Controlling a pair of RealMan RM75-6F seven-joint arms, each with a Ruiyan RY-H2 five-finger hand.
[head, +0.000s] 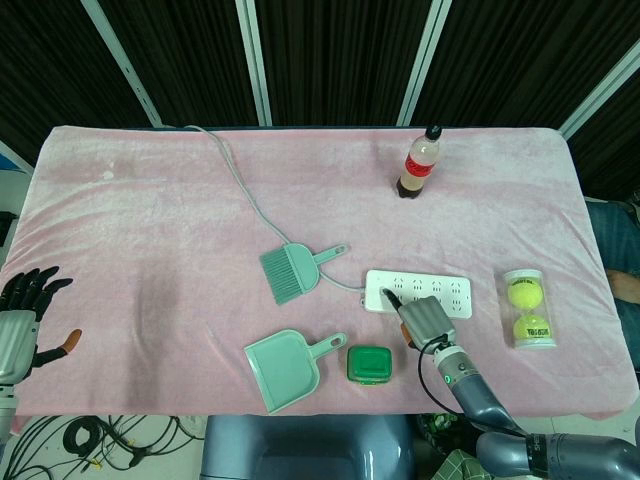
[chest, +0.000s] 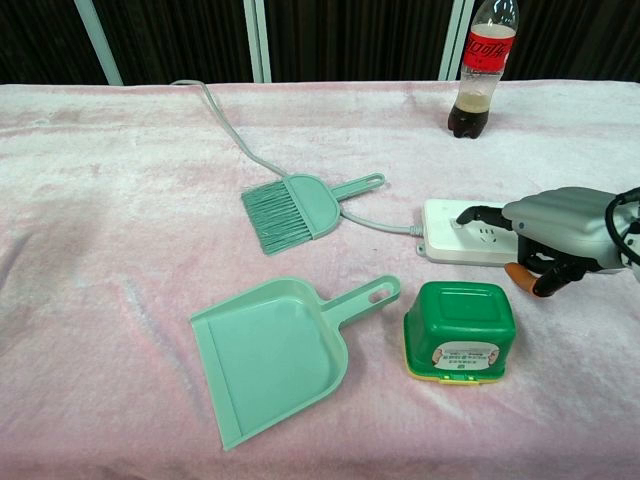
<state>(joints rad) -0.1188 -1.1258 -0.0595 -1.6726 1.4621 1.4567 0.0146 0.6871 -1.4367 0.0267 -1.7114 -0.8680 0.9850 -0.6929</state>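
Observation:
My right hand (head: 423, 321) (chest: 556, 234) lies over the white power strip (head: 440, 290) (chest: 452, 240), one fingertip (head: 388, 296) (chest: 470, 213) pressing on its left end while the other fingers curl under. It holds nothing. Just in front of it sits a green box (head: 369, 364) (chest: 460, 330). My left hand (head: 22, 320) hovers at the table's left edge, fingers apart and empty; the chest view does not show it.
A green dustpan (head: 285, 369) (chest: 272, 352) and a matching small brush (head: 290, 271) (chest: 296, 209) lie mid-table. The strip's grey cable (head: 235, 175) (chest: 225, 125) runs to the far edge. A cola bottle (head: 418, 165) (chest: 482, 65) stands at the back. A tube of tennis balls (head: 528, 308) lies at the right.

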